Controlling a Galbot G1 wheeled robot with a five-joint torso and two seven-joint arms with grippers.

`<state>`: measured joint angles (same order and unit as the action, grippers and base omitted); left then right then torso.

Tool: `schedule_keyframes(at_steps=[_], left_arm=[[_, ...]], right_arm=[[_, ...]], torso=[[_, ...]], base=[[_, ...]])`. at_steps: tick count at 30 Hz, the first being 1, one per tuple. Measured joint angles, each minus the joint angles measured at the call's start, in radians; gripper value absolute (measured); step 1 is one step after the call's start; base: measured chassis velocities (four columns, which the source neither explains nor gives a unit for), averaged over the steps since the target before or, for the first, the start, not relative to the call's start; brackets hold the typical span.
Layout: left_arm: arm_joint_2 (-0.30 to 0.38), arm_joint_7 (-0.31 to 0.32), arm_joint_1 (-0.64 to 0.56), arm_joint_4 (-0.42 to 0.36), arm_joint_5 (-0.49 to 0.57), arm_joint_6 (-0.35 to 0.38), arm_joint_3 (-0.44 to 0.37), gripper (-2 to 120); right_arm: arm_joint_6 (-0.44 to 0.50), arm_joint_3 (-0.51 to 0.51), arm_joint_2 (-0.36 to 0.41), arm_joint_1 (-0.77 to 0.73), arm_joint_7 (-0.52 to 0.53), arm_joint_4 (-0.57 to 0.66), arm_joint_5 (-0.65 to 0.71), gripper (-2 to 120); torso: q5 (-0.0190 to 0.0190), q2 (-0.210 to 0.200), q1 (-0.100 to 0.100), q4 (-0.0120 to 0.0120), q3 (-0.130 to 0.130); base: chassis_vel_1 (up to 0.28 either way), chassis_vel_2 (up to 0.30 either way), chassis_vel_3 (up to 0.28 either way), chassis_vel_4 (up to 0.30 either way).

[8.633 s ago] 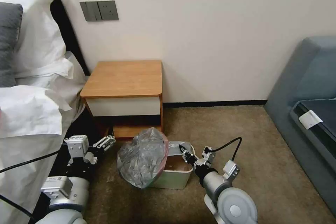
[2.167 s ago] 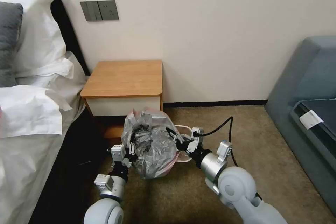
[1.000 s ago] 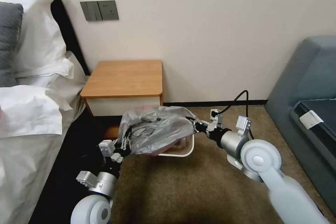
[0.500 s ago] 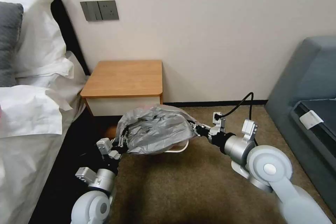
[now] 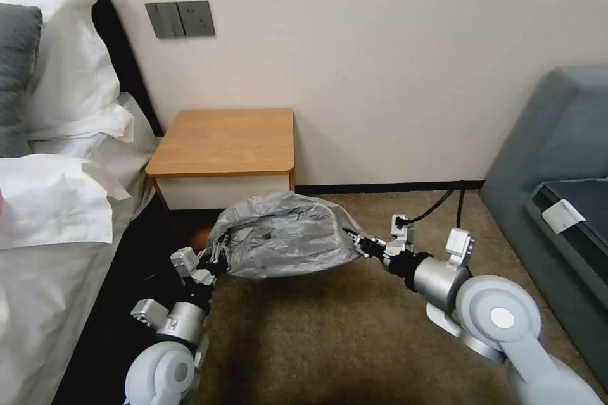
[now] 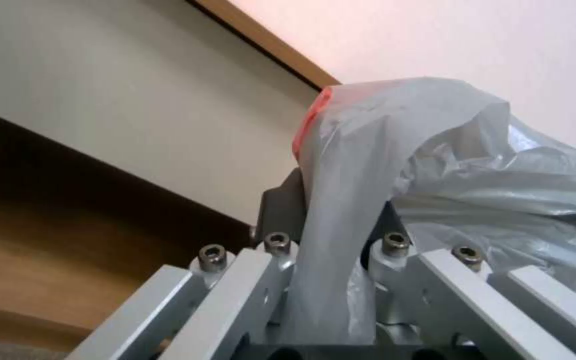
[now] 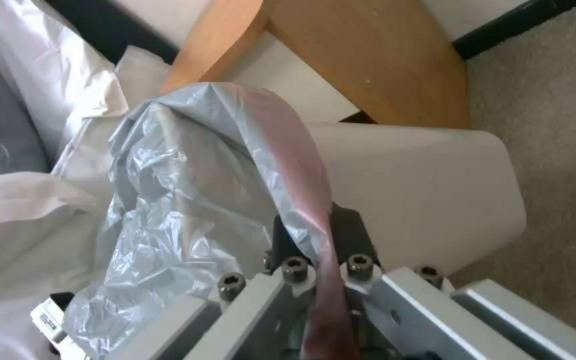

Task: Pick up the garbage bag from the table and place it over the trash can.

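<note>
Bag: the garbage bag (image 5: 285, 237) is stretched wide between your two grippers, low in front of the table (image 5: 225, 142); grey film crinkled, pinkish edge showing at both pinch points
Left gripper: your left gripper (image 5: 218, 251) sits at the bag's left end, closed tight on a fold of film; the left wrist view shows the film (image 6: 341, 210) pinched between the pads
Right gripper: your right gripper (image 5: 362, 245) is at the bag's right end, clamped on the pink band (image 7: 301, 200)
Trash can: the trash can (image 7: 421, 185) is covered by the bag in the head view; your right wrist view shows its cream wall just beyond the bag
Surroundings: bed with white sheets (image 5: 50, 202) on your left, grey sofa (image 5: 557, 202) on your right
</note>
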<state>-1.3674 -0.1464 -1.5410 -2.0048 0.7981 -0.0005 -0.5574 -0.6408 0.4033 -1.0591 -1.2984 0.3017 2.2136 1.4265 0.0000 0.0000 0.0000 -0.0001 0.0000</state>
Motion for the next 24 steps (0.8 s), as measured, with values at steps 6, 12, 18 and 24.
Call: schedule_keyframes(at_steps=[6,12,18,24], left_arm=[[-0.001,-0.005,-0.002,-0.002,-0.001,0.004,0.001,8],[0.0,0.008,0.001,-0.004,0.027,0.02,-0.001,8],[0.006,0.006,0.002,-0.009,0.059,0.043,0.0,8],[0.006,0.001,-0.005,-0.019,0.075,0.064,0.008,8]], right_arm=[[0.002,-0.011,-0.006,0.018,-0.053,-0.016,-0.037,0],[0.035,-0.038,-0.007,0.006,-0.174,-0.041,-0.205,0],[0.096,-0.058,-0.014,0.008,-0.25,-0.09,-0.328,0],[0.123,-0.08,-0.042,0.051,-0.262,-0.15,-0.367,0]], torso=[[0.0,0.0,0.0,0.0002,0.0],[0.0,0.0,0.0,0.0,0.0],[0.0,0.0,0.0,0.0,0.0],[0.0,0.0,0.0,0.0001,0.0]], base=[[0.0,0.0,0.0,0.0],[0.0,0.0,0.0,0.0],[0.0,0.0,0.0,0.0],[0.0,0.0,0.0,0.0]])
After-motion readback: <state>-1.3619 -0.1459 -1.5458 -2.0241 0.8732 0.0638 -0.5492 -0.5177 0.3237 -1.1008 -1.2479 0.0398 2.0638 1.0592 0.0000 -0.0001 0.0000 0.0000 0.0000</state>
